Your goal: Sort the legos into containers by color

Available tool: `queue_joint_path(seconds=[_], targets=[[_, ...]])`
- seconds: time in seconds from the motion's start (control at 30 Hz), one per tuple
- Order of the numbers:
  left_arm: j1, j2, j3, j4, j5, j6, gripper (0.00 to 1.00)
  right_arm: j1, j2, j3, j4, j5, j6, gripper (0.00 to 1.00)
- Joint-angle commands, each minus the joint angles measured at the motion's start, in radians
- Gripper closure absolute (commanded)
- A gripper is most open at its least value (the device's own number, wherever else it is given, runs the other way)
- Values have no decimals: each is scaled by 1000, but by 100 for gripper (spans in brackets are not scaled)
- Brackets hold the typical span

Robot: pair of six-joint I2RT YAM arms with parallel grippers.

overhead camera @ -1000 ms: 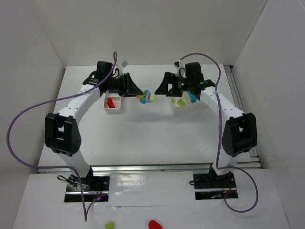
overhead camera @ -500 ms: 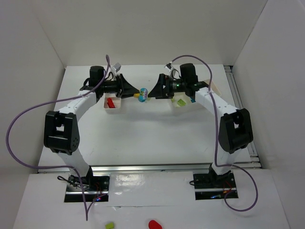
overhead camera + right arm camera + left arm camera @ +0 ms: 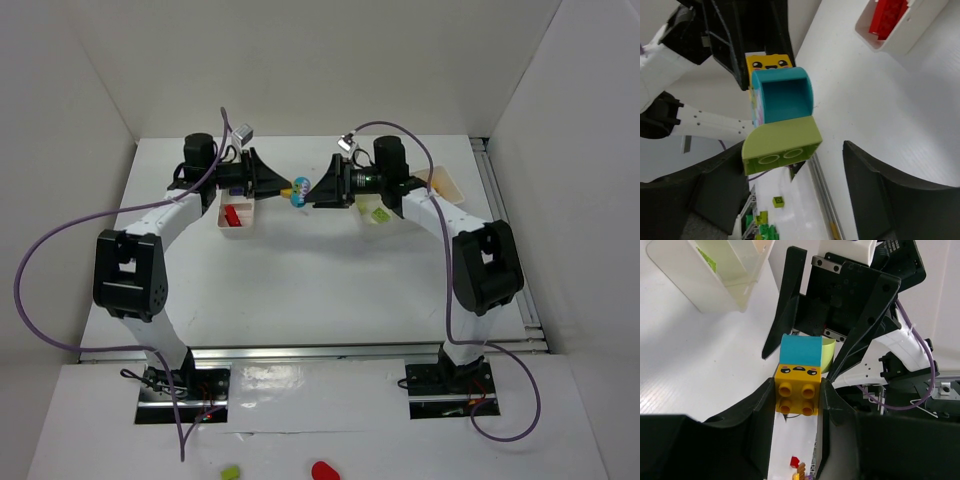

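Right claw [image 3: 312, 191] now astride lego stack [image 3: 298, 194]

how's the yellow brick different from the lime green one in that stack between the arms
The yellow brick is boxy with a printed face; the lime green brick is plain with one rounded side. The yellow brick is clamped between the left fingers; the lime green brick sits between the right fingers, which stand wider than it. Both join the cyan brick in one stack.

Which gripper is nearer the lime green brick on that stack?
Right. The right gripper straddles the lime green brick, jaws open; the left gripper clamps the yellow brick at the opposite end, the cyan brick between them.
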Motion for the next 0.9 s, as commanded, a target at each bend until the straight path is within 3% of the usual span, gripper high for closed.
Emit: queue_joint_path(seconds=[0.0, 0.1, 0.17, 0.4, 0.53, 0.7, 0.87], targets=[[2, 9, 0, 117, 60, -42, 100, 17, 12, -4, 142, -38, 59, 23], [2, 9, -10, 117, 60, -51, 100, 17, 12, -14, 185, -38, 90, 35], [2, 9, -10, 117, 60, -51, 100, 17, 3, -36, 214, -38, 122, 51], [2, 9, -19, 61, 71, -1, 100, 8, -20, -83, 320, -56, 190, 75], [14, 9, -19, 36, 71, 9, 100, -11, -41, -83, 213, -21, 103, 75], [42, 9, 0, 27, 51, 19, 100, -41, -52, -41, -120, 83, -84, 75], [28, 32, 23, -7, 42, 41, 100, -75, -52, 2, -303, 200, -203, 75]])
